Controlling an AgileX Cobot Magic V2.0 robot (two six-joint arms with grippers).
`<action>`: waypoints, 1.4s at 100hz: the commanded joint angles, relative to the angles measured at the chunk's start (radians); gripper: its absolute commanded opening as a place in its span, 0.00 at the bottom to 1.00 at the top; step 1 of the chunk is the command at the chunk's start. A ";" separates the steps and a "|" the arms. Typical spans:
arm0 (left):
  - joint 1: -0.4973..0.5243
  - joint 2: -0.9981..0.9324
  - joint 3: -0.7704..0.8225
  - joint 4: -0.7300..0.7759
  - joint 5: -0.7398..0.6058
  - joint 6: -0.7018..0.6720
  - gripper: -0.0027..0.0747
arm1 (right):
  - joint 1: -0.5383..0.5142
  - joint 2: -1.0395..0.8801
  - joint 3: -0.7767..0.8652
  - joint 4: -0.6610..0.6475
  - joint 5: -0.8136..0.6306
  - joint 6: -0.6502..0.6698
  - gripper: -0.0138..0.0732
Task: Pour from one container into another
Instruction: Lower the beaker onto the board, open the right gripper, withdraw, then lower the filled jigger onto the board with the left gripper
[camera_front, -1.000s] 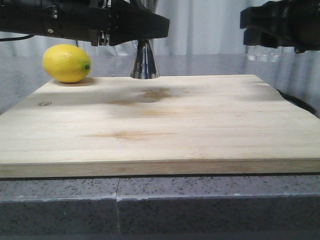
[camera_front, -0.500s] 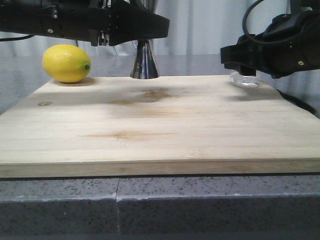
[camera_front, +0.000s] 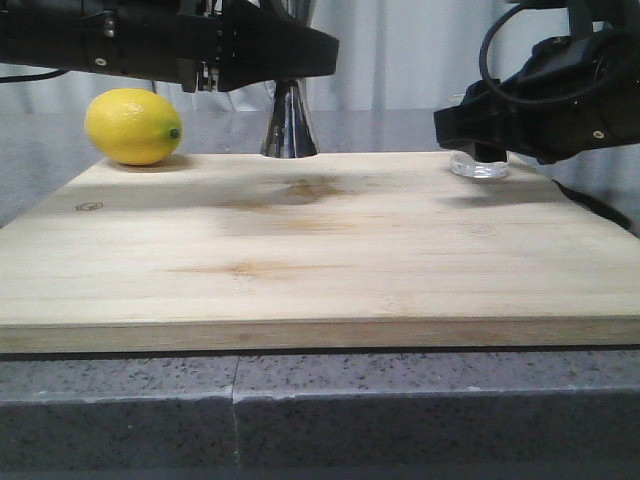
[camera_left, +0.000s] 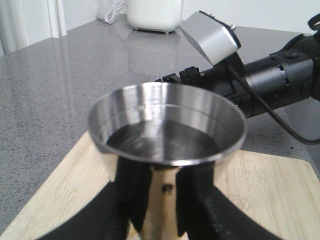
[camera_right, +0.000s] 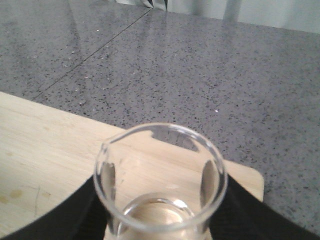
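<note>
Steel jigger (camera_left: 167, 145) holding liquid, glass beaker (camera_right: 161, 182) apparently empty

The left gripper (camera_left: 157, 210) reaches in level from the left, its black fingers (camera_left: 125, 195) closed on the waist of the steel jigger (camera_front: 289, 125), which stands upright between them. The right gripper (camera_right: 160, 220) comes in from the right, tilted slightly down, and its fingers (camera_right: 75, 210) clasp the glass beaker (camera_right: 160, 185) on both sides, mouth up.
</note>
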 joint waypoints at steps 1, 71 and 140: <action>-0.010 -0.046 -0.029 -0.087 0.095 -0.008 0.28 | -0.001 -0.026 -0.025 -0.011 -0.051 -0.001 0.51; -0.010 -0.046 -0.029 -0.087 0.095 -0.008 0.28 | 0.042 -0.324 -0.025 -0.015 0.517 0.073 0.85; -0.010 -0.046 -0.029 -0.087 0.095 -0.008 0.28 | 0.042 -0.795 -0.029 -0.015 1.017 0.073 0.85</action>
